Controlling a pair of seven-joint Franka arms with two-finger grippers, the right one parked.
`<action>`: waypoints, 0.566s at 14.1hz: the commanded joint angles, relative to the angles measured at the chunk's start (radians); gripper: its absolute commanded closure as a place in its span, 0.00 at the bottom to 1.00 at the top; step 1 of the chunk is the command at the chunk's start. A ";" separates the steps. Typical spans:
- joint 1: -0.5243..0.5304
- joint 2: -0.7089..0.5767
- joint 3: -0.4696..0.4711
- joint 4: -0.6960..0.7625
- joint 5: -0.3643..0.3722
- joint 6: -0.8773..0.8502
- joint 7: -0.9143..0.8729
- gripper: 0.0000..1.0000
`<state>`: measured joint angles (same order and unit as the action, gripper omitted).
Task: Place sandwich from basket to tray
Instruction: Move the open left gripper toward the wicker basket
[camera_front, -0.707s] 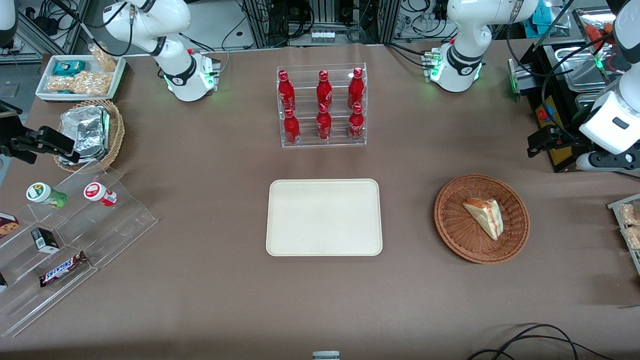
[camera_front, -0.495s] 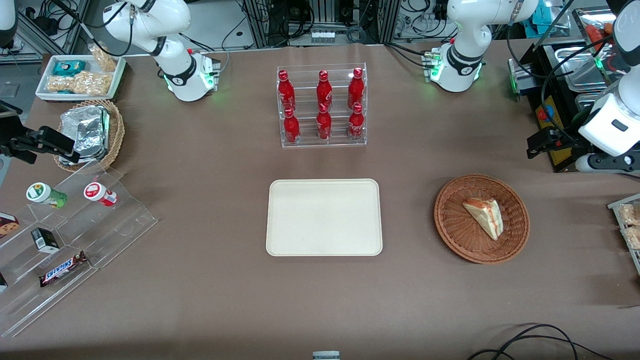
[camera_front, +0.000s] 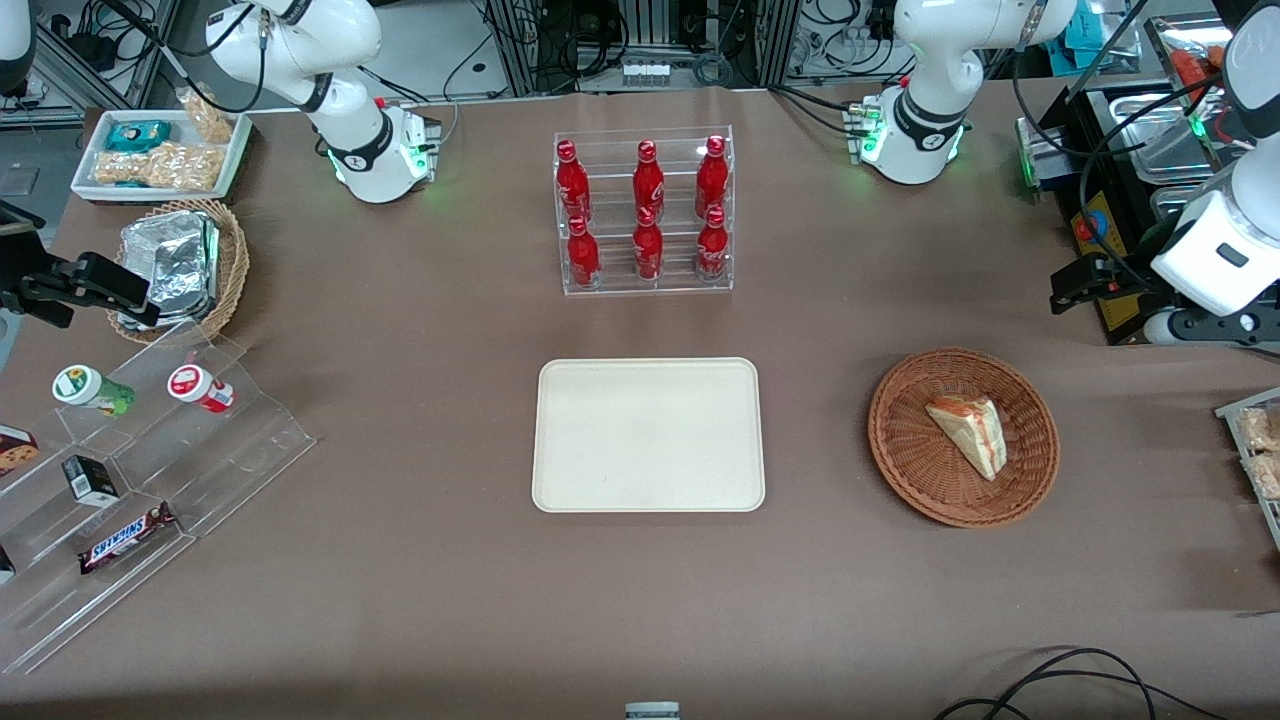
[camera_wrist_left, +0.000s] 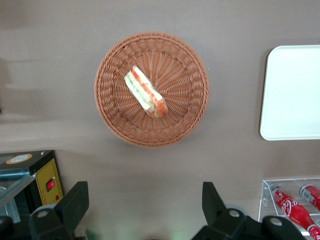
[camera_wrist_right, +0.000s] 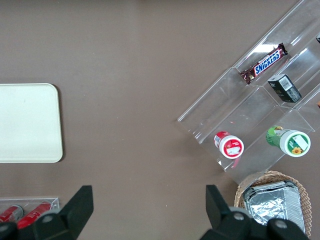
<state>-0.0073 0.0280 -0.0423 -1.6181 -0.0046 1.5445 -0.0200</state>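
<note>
The small triangular sandwich (camera_front: 968, 435) of pale bread, with red-orange and green filling layers under clear wrap, lies on its side in the round, shallow, reddish-brown woven wicker basket (camera_front: 905, 450), roughly at the basket's centre, with its filling edge showing clearly in the left wrist view (camera_wrist_left: 145, 92). The basket (camera_wrist_left: 112, 117) stands on the brown tabletop (camera_front: 420, 590) toward the working arm's end, well apart from the flat cream-beige rectangular tray (camera_front: 648, 436) with rounded corners and a low rim, which sits near the table's middle with nothing on it. The left arm's black claw (camera_front: 1068, 290) hangs at the working arm's end of the tabletop, farther from the front camera than the basket and well above it; in the wrist view (camera_wrist_left: 145, 207) its two fingers stand wide apart with nothing between them. Farther from the front camera than the tray is a clear acrylic rack (camera_front: 645, 212) holding six red bottles with white script too small to read. Toward the parked arm's end, a clear stepped acrylic display (camera_front: 150, 470) carries a brown candy bar (camera_front: 127, 538) marked "SNICKERS", a small black box (camera_front: 90, 480), a red-lidded cup (camera_front: 198, 387) and a green-lidded cup (camera_front: 88, 389).
</note>
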 joint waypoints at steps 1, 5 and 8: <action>0.004 0.024 -0.004 -0.017 0.018 -0.018 0.014 0.00; 0.006 0.104 -0.002 -0.130 0.020 0.119 0.003 0.00; 0.009 0.105 -0.001 -0.282 0.023 0.325 -0.047 0.00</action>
<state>-0.0071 0.1584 -0.0396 -1.8077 0.0026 1.7732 -0.0284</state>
